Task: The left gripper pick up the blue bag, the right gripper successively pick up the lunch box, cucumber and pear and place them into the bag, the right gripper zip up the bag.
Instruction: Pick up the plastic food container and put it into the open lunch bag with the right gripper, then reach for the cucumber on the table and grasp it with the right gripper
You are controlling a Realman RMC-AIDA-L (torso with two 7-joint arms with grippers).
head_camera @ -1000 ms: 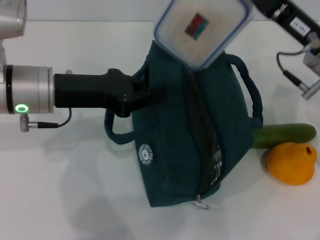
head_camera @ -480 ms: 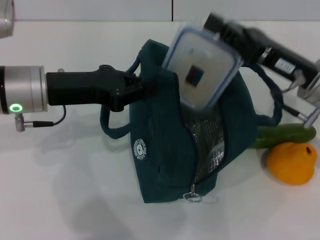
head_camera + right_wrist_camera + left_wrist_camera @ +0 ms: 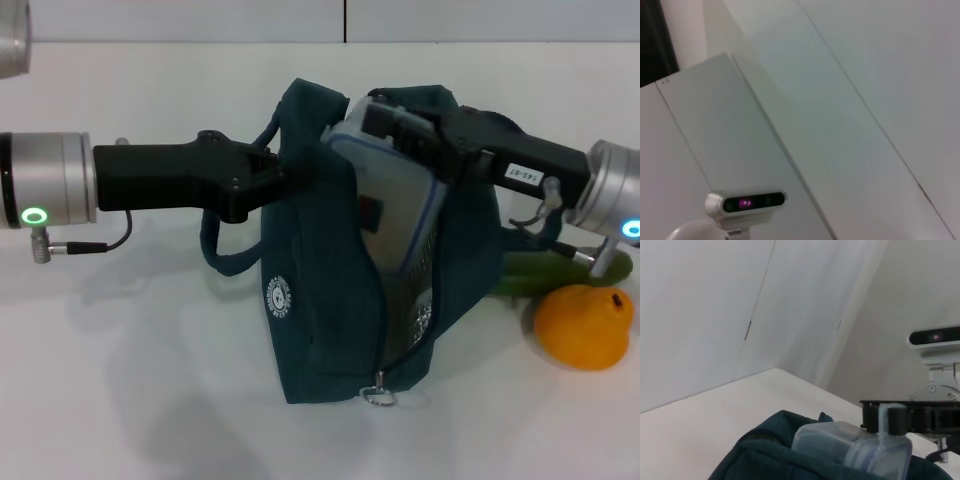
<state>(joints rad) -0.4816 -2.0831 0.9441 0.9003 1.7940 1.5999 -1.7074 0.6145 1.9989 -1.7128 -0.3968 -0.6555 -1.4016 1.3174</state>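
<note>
The lunch box (image 3: 392, 205) sits about halfway into the mouth of the blue bag (image 3: 320, 330), tilted, its upper end poking out near the bag's top edge at roughly twelve o'clock from the bag's middle, its lower end down against the silver lining. I read this as the first of my three loads going in: the bag is up and open, the box is not yet let go. My right gripper (image 3: 385, 118) comes in from three o'clock and is clamped on the box's upper end; the left wrist view shows a dark finger (image 3: 896, 419) against the clear box wall. My next move, as I judge it, is to ease the box deeper until the bag carries it, let go, and draw the arm back toward three o'clock without snagging the near handle. My left gripper (image 3: 285, 180) reaches in from nine o'clock and grips the bag's fabric at its upper left edge, holding the mouth up and apart. The cucumber (image 3: 560, 268) lies on the table (image 3: 150, 380) at the bag's three o'clock, partly hidden behind the bag and my right arm, and the pear (image 3: 583, 325) rests just in front of it, at about four o'clock, looking close enough to touch.
</note>
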